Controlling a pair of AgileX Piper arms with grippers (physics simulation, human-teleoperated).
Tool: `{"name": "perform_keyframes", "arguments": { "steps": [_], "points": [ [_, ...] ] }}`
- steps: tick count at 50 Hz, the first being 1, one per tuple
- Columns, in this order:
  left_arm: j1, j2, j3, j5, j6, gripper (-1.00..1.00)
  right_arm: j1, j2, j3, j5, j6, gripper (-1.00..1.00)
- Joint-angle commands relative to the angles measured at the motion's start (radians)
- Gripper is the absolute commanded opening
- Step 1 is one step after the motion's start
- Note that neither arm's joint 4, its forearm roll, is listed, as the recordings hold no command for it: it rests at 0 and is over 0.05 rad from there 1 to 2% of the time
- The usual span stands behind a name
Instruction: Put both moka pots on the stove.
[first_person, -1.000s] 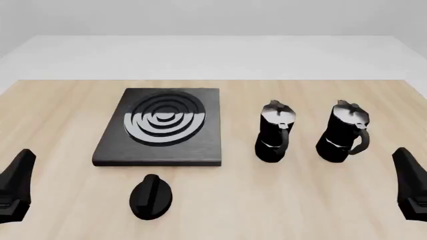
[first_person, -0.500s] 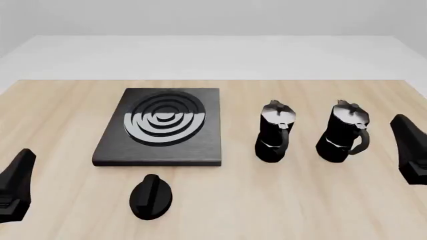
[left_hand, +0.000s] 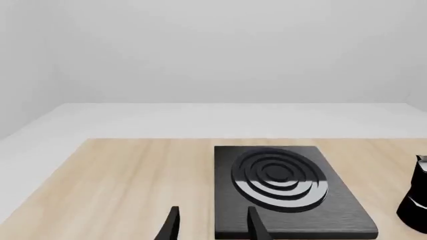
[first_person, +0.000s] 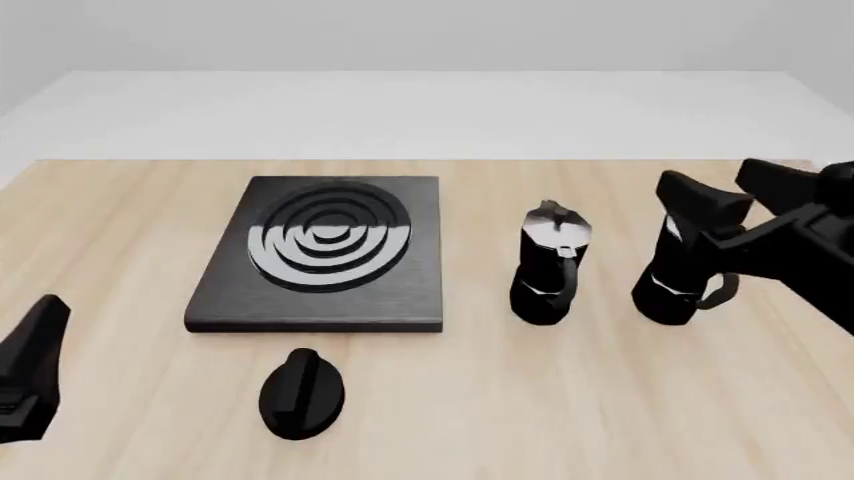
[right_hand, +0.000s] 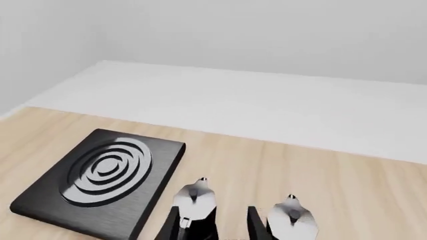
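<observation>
Two black moka pots with silvery lids stand upright on the table to the right of the stove (first_person: 227, 290): one (first_person: 549, 266) closer to it, the other (first_person: 683, 275) further right. My right gripper (first_person: 731, 192) is open and empty, raised beside the top of the right pot and covering part of its lid. In the right wrist view both pots (right_hand: 195, 200) (right_hand: 293, 217) and the stove (right_hand: 40, 200) lie beyond the gripper (right_hand: 215, 230). My left gripper (first_person: 30, 372) sits low at the front left, open (left_hand: 213, 230) and empty.
A black oval knob (first_person: 303, 392) lies on the table in front of the stove. The ring burner (first_person: 327, 238) fills most of the stove top. The wooden table ends at a white floor behind. A pot shows at the left wrist view's edge (left_hand: 417, 200).
My right arm has lifted from the front right corner and swung forward and inward, up to the right pot's top. The left arm and both pots have not moved.
</observation>
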Motion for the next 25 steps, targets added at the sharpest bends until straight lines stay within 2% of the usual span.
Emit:
{"name": "perform_keyframes", "arguments": {
  "steps": [1, 6, 10, 25],
  "points": [
    [0.0, 0.005, -0.008, 0.003, 0.0, 1.0, 0.071, 0.116, -0.019, -0.041, 0.039, 1.0],
    [0.0, 0.005, -0.008, 0.003, 0.0, 1.0, 0.062, 0.134, 0.0, -0.063, 0.05, 1.0],
    [0.0, 0.005, -0.008, 0.003, 0.0, 1.0, 0.07, 0.152, 0.012, -0.081, 0.035, 1.0],
    [0.0, 0.005, -0.008, 0.003, 0.0, 1.0, 0.07, 0.241, 0.04, -0.152, 0.064, 1.0]
  ]
}}
